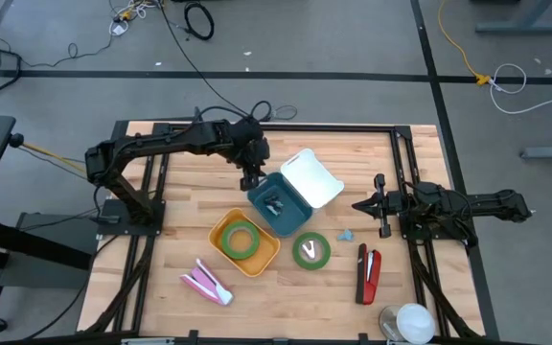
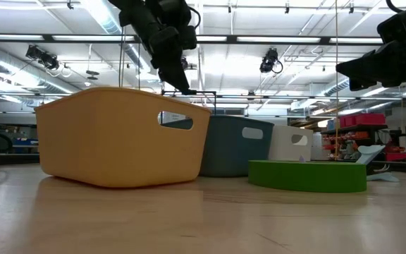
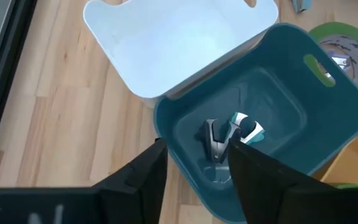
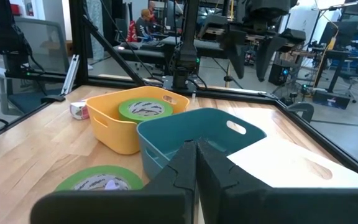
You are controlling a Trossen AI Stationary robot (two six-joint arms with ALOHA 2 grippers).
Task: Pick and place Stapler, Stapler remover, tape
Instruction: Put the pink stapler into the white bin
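A stapler remover with metal claws lies on the bottom of the teal bin. My left gripper hangs open above that bin's far left corner, fingers slanting down, nothing between them. One green tape roll lies in the yellow bin; another tape roll lies flat on the table. A red stapler lies at the near right, a pink stapler at the near left. My right gripper waits shut at the table's right, pointing level at the bins.
An empty white bin stands against the teal bin's far right side. A small blue piece lies right of the loose tape roll. A white round thing sits at the near right corner. Bare wood shows at the far left.
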